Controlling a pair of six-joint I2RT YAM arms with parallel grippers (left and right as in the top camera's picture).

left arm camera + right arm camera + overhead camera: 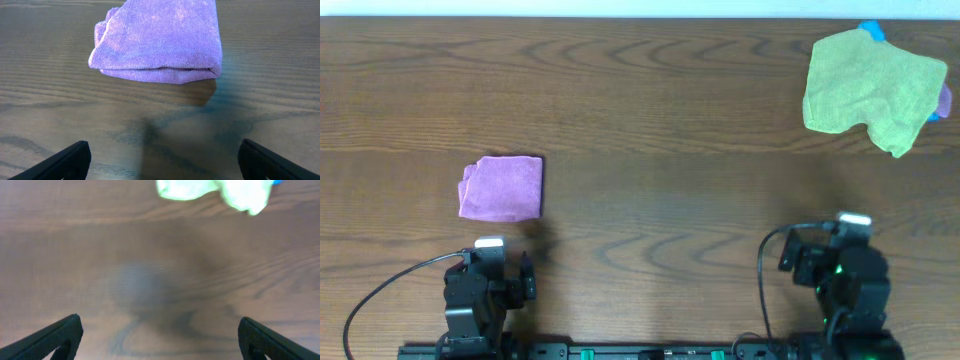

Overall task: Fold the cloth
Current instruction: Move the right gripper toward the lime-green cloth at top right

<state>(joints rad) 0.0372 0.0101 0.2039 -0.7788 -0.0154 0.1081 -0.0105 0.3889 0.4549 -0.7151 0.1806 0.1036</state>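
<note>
The lime-green cloth (873, 88) lies loosely spread and unfolded at the table's far right. Its near edge shows at the top of the right wrist view (220, 191). My right gripper (160, 340) is open and empty over bare wood, well short of the cloth; the right arm (845, 270) sits at the front right. My left gripper (164, 162) is open and empty, just short of a folded purple cloth (160, 42). The left arm (485, 285) sits at the front left.
The folded purple cloth (501, 187) lies left of centre. A bright blue cloth (872, 31) and a purple one (945, 100) peek out from under the green cloth. The table's far edge runs just behind them.
</note>
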